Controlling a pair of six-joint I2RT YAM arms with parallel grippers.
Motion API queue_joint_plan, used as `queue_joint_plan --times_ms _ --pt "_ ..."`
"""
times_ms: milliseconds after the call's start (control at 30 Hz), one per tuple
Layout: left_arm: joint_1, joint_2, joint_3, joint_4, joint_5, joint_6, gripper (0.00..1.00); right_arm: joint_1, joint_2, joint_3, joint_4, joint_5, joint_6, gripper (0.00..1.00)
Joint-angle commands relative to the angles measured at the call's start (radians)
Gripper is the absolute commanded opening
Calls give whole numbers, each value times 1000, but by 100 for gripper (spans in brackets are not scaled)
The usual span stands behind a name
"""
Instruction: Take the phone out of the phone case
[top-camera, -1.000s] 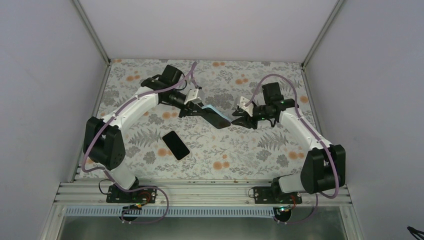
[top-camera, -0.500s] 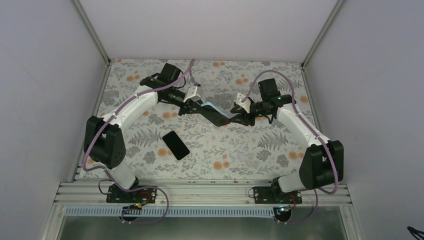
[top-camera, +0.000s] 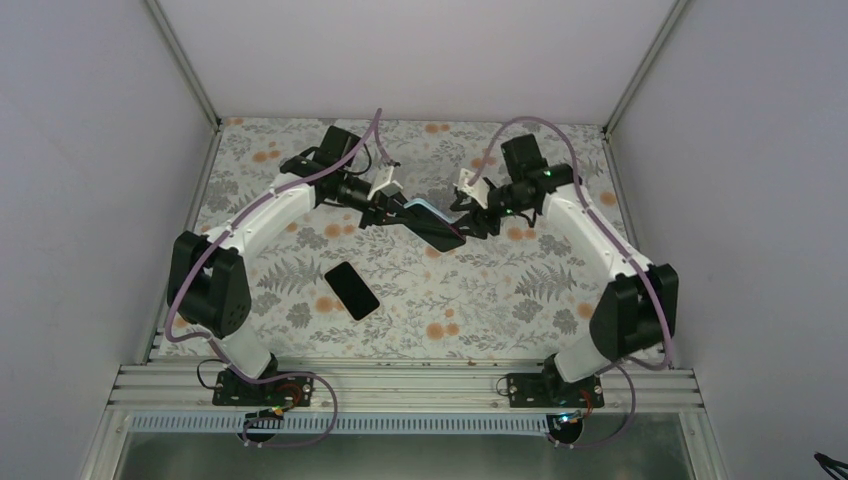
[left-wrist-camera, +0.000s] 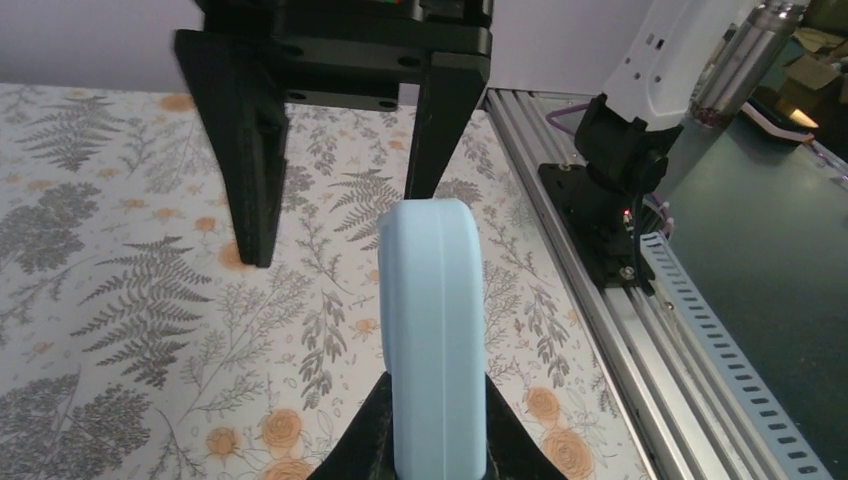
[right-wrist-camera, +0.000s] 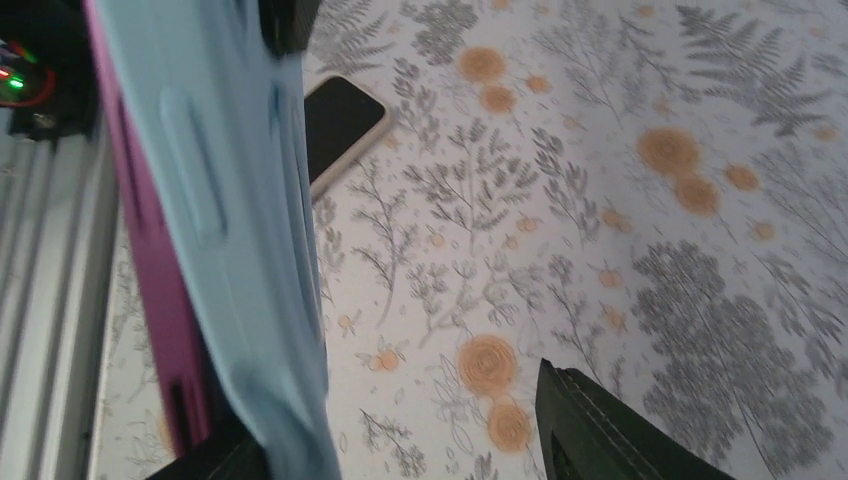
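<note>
Near edge: aluminium rail (top-camera: 400, 385) is carrying both arm bases.

Just past it, left of centre: a second phone (top-camera: 351, 290) is lying flat on the floral table cover (top-camera: 520, 300), dark screen up. It is touching nothing else and sitting well apart from both grippers.

Mid-table, off the surface: left gripper (top-camera: 400, 213) is clamping the pale blue phone case (top-camera: 428, 209). Jaws are standing narrow and pinching the case by its two broad sides at one end. The free end is pointing right, toward the other arm. The left wrist view is showing the case edge-on, rounded tip away from the camera.

Phone (top-camera: 437, 232) is sitting inside the case, dark face showing from above. The right wrist view is showing a purple strip running along the blue. I can't tell for sure whether that is the phone's own edge.

Just right of that: right gripper (top-camera: 462, 226) is reaching in from the right with its jaws standing wide, straddling the free end of the case and gripping nothing. In the left wrist view one finger (left-wrist-camera: 250, 150) is standing clear of the case with cloth showing in the gap. The other finger (left-wrist-camera: 440, 120) is sitting right behind the case tip, and I can't tell if it is touching. In the right wrist view the case is lying close to one finger, and the opposite finger (right-wrist-camera: 610, 430) is standing well apart from it.

Far side: both forearms are angling in toward the table centre.
</note>
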Motion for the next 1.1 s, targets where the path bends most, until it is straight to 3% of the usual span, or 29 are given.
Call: queue_joint_plan --times_ms 0,100,233,367,433,633,700,900,1067 --pt "-59 -12 -24 113 147 -63 2 126 114 207 -120 -291 -114 58" --pt "-71 -12 -47 185 67 -89 2 163 216 313 -226 -366 -153 54" --pt "-67 -23 -82 308 -20 -158 2 180 293 394 -324 -408 -186 30" --pt "-56 -37 -81 409 -150 -200 2 161 318 372 -341 -410 -169 5" --pt "-54 -48 -79 469 -258 -223 4 122 317 357 -331 -432 -138 4" --pt "-42 -119 -120 572 -518 -203 60 -49 307 317 -316 -454 -54 4" --pt "-42 -135 -125 592 -579 -200 71 -90 287 287 -251 -419 33 4" --pt "-63 -209 -227 760 -715 -232 79 -146 260 246 -8 -277 416 4" --pt "-163 -214 -297 837 -824 -180 81 -164 288 305 128 -232 624 4"
